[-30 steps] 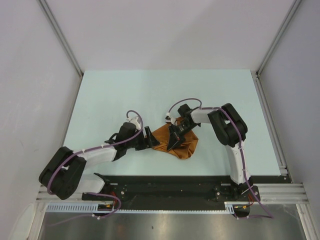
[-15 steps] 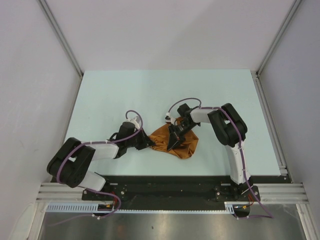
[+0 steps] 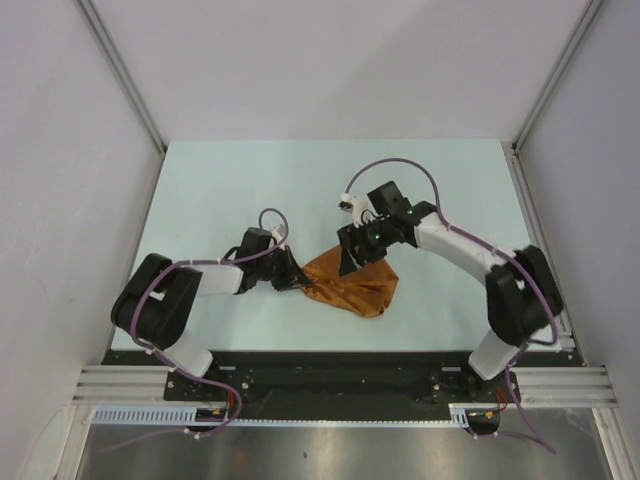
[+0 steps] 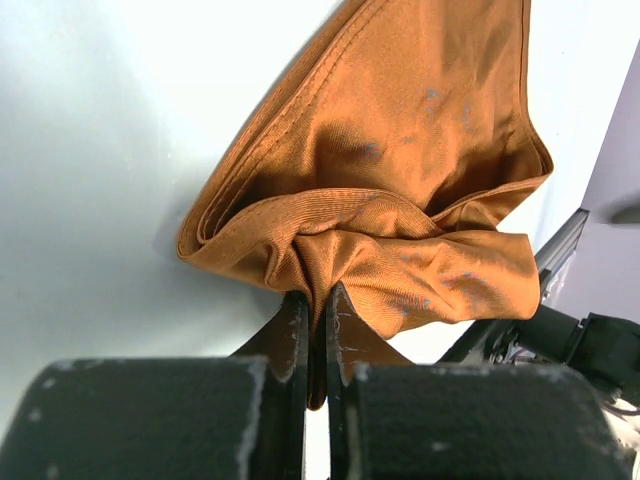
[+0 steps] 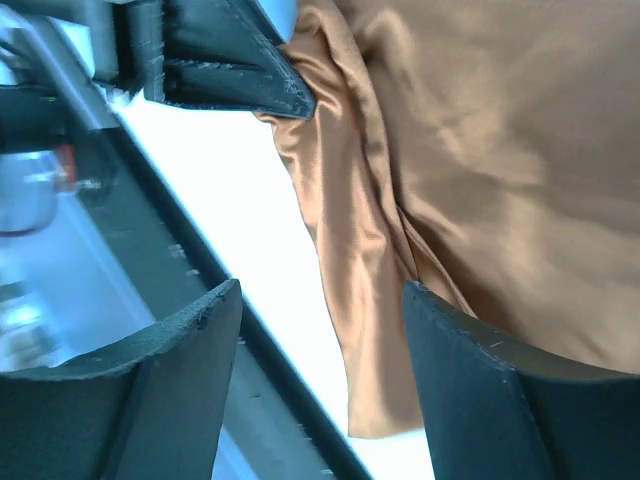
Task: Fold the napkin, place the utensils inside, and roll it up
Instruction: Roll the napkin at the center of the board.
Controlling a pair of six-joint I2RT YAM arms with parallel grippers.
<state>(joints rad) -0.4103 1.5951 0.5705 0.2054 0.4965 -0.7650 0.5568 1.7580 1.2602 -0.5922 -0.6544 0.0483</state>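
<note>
Left gripper (image 4: 312, 335) clamped tight on a bunched fold at napkin's (image 3: 352, 288) left edge. Right gripper (image 3: 350, 262) spread wide, holding nothing, just over napkin's far side. Napkin lies crumpled on table (image 3: 230, 190), between both grippers.

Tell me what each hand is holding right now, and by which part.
The left hand pinches the napkin by a bunched fold at its left end. The right hand is open over the napkin, holding nothing.
</note>
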